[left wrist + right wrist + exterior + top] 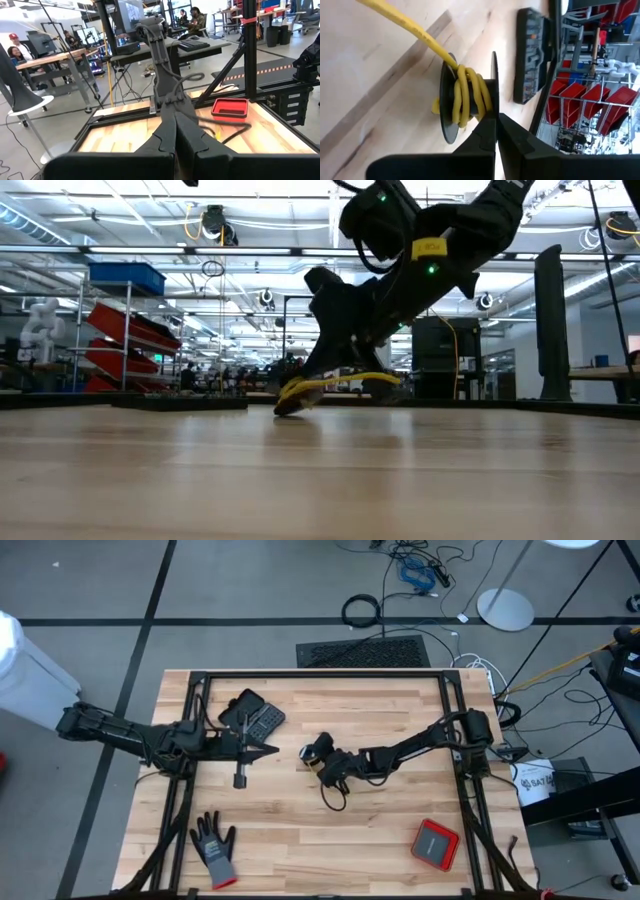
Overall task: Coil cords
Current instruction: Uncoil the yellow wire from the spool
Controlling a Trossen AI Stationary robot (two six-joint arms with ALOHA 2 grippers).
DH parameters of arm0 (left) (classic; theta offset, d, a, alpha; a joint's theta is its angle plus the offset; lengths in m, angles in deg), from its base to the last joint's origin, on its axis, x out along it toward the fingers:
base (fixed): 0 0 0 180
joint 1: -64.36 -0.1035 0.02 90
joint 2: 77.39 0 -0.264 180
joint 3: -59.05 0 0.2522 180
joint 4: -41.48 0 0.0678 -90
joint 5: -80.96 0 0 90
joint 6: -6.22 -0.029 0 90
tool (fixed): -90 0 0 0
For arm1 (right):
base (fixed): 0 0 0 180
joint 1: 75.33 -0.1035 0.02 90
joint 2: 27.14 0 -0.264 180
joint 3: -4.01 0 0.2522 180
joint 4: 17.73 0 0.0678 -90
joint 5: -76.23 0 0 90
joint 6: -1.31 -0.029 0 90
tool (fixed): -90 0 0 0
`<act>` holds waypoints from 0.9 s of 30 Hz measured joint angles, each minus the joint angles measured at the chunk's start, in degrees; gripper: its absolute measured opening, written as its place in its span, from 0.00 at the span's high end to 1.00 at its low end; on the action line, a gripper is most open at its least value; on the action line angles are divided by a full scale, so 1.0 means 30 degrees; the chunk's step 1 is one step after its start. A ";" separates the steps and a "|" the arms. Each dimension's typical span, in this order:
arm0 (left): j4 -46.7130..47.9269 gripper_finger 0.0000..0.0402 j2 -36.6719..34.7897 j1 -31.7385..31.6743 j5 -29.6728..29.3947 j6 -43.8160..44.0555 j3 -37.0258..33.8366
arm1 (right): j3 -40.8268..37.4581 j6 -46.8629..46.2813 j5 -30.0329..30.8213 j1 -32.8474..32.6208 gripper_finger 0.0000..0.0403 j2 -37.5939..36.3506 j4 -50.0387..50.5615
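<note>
Cord (470,95), yellow, is sitting wound on a black spool (451,100) near the desk's (300,840) centre, just ahead of the right tool (496,125), whose fingers are pinching the spool's rim. Left tool (175,132) is hovering shut near the desk's left edge, empty.

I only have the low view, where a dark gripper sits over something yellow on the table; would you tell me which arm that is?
Observer: It is the right gripper, reaching in toward the table's middle in the high view.
Operator: Thank you. What exactly is the yellow thing?
Observer: The yellow cord, wound in several turns around a small black spool, with one strand running off across the wood.
Operator: Is the gripper closed on it?
Observer: Its fingers are shut right at the spool, pinching its rim.
Operator: And the other arm?
Observer: The left gripper is shut, empty, and waits near an open black case of tool bits.
</note>
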 joint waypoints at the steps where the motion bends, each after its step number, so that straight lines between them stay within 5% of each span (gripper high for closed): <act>1: 0.0296 1.00 0.0000 0.0000 -0.0149 -0.0079 0.0000 | 0.0000 -0.0312 -0.0015 -0.0013 1.00 -0.0222 0.0014; 10: 0.2897 0.97 0.0334 0.0001 -0.2628 -0.0527 -0.0007 | -0.0002 -0.4263 -0.2575 0.0021 1.00 -0.3421 0.1507; 22: 0.0871 0.52 0.2919 0.0544 -0.3349 -0.2567 -0.0007 | -0.0007 -0.8247 -0.7008 0.0021 1.00 -0.7795 0.3802; 27: -0.1158 0.46 0.4446 0.1318 -0.3385 -0.5658 -0.0007 | -0.0007 -0.8658 -0.7106 -0.0005 1.00 -0.8560 0.3962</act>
